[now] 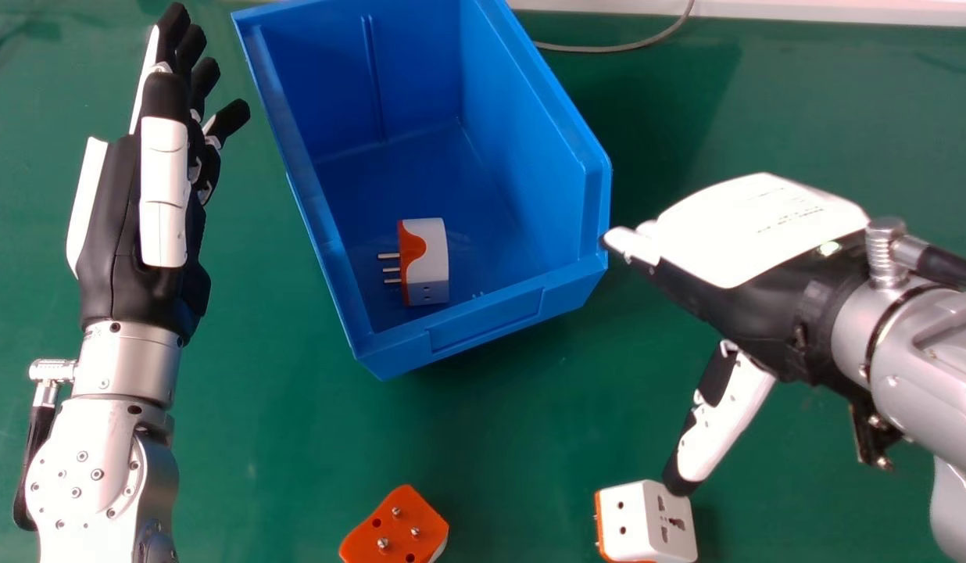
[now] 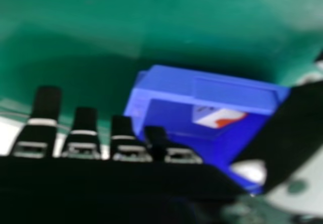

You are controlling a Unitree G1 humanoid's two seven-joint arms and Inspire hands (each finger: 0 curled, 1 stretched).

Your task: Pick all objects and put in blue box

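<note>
Right hand (image 1: 753, 242) sits at about three o'clock in the head view, open and holding nothing, fingers stretched out toward ten o'clock and thumb spread toward seven. Its white back shell (image 1: 764, 215) carries a few lines of fine print, too small to make out. Left hand (image 1: 116, 211) is over toward nine to ten o'clock, fingers extended and grasping nothing. Near twelve o'clock, the blue box (image 1: 495, 317) stands on the green tabletop (image 1: 514, 422); inside it a boxed adapter (image 1: 427, 266) lies near the six o'clock wall, prongs toward nine. Between six and seven o'clock, outside the box, an orange-faced adapter (image 1: 393, 528) lies prongs up. At about five o'clock is a white adapter (image 1: 643, 520), sockets facing up, near the right hand's thumb tip; whether they touch I cannot tell. A grey cable (image 1: 608, 48) runs at about one o'clock, beyond the box

In the right hand view, the right hand (image 2: 45, 108) has its fingers straight, thumb set well apart, grasping nothing. The box lies beyond the gap between them, the boxed adapter inside
</note>
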